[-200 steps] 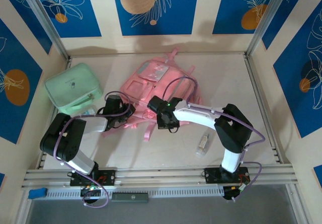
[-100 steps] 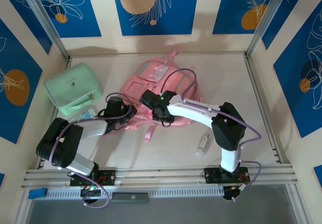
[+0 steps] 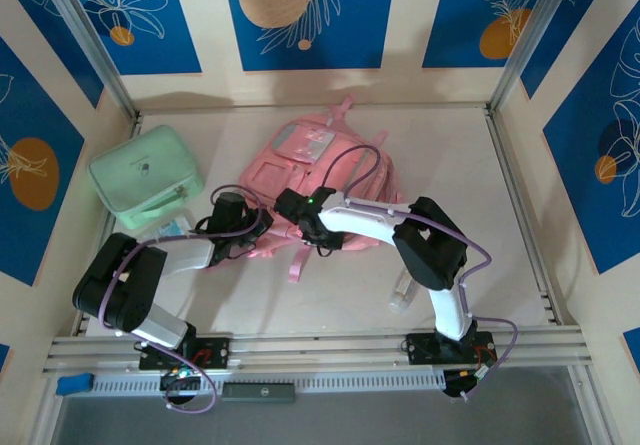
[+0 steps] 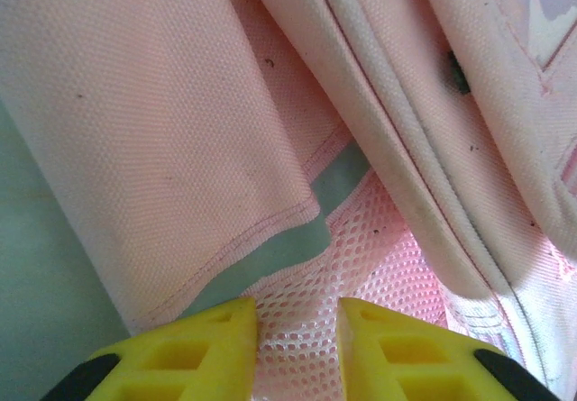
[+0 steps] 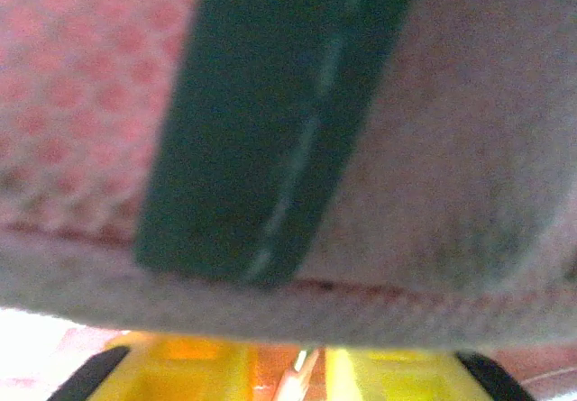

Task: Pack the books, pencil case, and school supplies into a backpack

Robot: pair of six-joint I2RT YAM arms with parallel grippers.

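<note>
Pink backpack (image 3: 268,177) lies flat mid-table. Left gripper (image 4: 297,322) is open over its mesh. Right gripper (image 5: 311,363) at fabric hem, can't tell whether gripping; confirm bite before lifting opening.

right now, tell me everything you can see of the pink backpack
The backpack is pink woven fabric, lying flat on the table, top loop at the far end, straps trailing at the near end. A grey panel sits on its upper part. The left gripper has its jaws open at pink mesh at the near-left edge; the right gripper is close up against its fabric.
</note>
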